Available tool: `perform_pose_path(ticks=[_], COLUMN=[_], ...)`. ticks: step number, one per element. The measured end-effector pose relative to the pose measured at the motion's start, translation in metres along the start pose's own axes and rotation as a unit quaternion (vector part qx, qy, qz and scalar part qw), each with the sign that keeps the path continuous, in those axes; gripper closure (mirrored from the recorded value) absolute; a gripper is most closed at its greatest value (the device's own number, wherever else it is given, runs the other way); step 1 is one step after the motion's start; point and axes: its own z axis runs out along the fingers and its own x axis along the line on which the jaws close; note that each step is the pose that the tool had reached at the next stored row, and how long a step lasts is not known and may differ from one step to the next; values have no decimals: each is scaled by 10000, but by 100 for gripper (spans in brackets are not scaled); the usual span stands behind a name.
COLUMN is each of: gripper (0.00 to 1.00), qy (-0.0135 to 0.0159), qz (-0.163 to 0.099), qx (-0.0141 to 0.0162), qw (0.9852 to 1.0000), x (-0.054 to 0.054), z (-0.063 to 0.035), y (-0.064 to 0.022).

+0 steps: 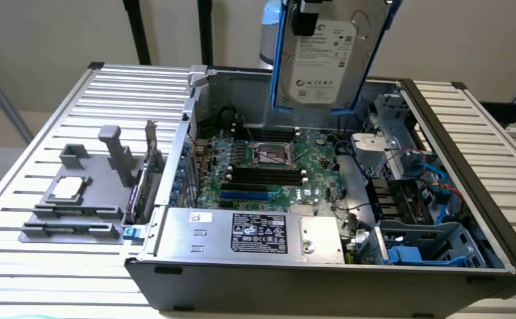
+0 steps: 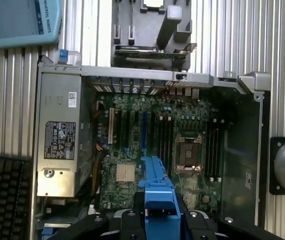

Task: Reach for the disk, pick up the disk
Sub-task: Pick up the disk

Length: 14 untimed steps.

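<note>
The disk (image 1: 324,56) hangs upright above the open computer case (image 1: 470,262), well clear of the motherboard (image 1: 267,173). In the wrist view the hand (image 2: 158,212) pinches its blue bracket (image 2: 157,187) from both sides. I reckon a steady, vertical hold matters here, so the drive cannot swing against the chassis.

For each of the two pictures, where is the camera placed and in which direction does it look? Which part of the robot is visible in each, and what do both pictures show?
Exterior view: off the arm, in front of and above the open computer case, looking down and across it; the gripper holds the disk lifted above the case.
Wrist view: on the wrist, looking straight down into the case; the gripper's black body frames the disk's blue bracket.
Shared: the motherboard, the power supply, the grey fixture beside the case.
</note>
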Motion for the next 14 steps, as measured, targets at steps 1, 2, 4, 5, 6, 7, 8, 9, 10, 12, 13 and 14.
perform_pose_path(ticks=[1, 2, 4, 5, 6, 7, 8, 9, 10, 12, 13, 14], gripper=[67, 67, 67, 67, 67, 67, 67, 67, 67, 67, 67, 67], qy=[0, 0, 0, 0, 0, 0, 0, 0, 0, 0, 0, 0], qz=[0, -1, 0, -1, 0, 0, 0, 0, 0, 0, 0, 0], qx=[0, 0, 0, 0, 0, 0, 0, 0, 0, 0, 0, 0], qw=[10000, 10000, 10000, 10000, 10000, 10000, 10000, 10000, 10000, 10000, 10000, 10000], x=[23, 45, 87, 108, 128, 148, 167, 186, 207, 247, 266, 287], z=[0, 1, 3, 4, 5, 6, 8, 9, 11, 14, 15, 17], y=[-34, -67, -140, -180, -219, -260, -300, -340, -383, -465, -503, -539])
